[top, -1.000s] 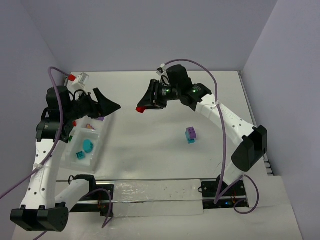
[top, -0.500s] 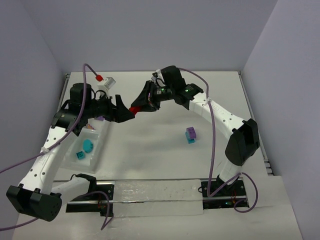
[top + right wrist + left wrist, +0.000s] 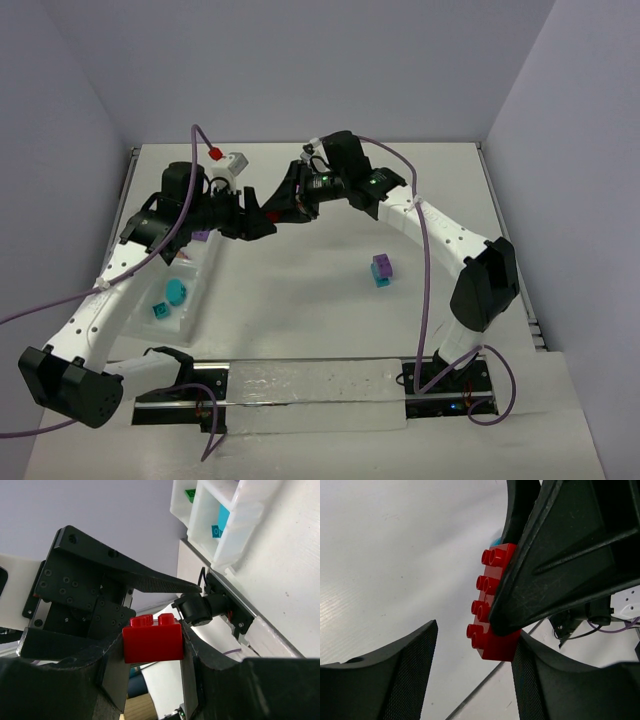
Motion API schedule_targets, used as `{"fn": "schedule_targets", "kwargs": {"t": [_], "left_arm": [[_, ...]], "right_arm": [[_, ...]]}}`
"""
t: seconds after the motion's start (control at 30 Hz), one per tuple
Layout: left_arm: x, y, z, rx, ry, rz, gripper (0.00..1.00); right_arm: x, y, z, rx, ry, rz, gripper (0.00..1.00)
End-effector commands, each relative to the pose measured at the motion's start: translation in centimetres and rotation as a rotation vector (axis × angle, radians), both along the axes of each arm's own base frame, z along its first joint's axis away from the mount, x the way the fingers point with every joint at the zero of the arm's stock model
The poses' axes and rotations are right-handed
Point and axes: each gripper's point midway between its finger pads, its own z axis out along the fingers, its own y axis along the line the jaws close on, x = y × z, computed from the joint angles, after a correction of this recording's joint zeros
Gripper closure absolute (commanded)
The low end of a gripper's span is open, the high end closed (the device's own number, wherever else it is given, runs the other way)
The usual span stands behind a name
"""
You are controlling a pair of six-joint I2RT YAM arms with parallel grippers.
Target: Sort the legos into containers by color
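Red brick [image 3: 492, 605] presented mid-air
Pinched in the right gripper [image 3: 152, 640], it is held lengthwise between the left gripper's [image 3: 475, 635] spread jaws.

No writing, label, brand, number or sign is legible on anything in view.

Glossy, smooth plastic on the red brick [image 3: 152, 639]. The left gripper [image 3: 474, 640] has finely textured, matt black pads [image 3: 415, 675]. The tray [image 3: 240, 520] looks like milky translucent plastic.
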Motion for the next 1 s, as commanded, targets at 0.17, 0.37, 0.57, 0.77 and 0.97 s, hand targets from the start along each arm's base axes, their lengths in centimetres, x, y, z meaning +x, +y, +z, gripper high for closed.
{"fn": "schedule_targets", "kwargs": {"t": [0.17,0.37,0.57,0.77,0.97], "left_arm": [[1.3,-1.3,4.6,-0.084,-0.13,-0.033,0.45],[1.4,-1.9,5.7,-0.121,-0.145,-0.055,0.61],[1.5,-2.0,5.1,-0.107,-0.12,-0.057,0.98],[1.6,-1.0,4.2,-0.072,-0.109,0.003,1.0],[2.5,0.8,1.4,0.025,-0.036,0.128,1.0]], "right_arm": [[-1.0,0.3,1.3,0.066,-0.043,0.051,1.0],[-0.9,0.4,1.4,0.072,-0.045,0.055,1.0],[-0.9,0.6,1.5,0.081,-0.042,0.068,1.0],[-0.3,-0.1,2.6,0.108,-0.087,0.057,0.4],[1.4,-2.8,3.3,0.042,-0.154,-0.019,0.0]]}}
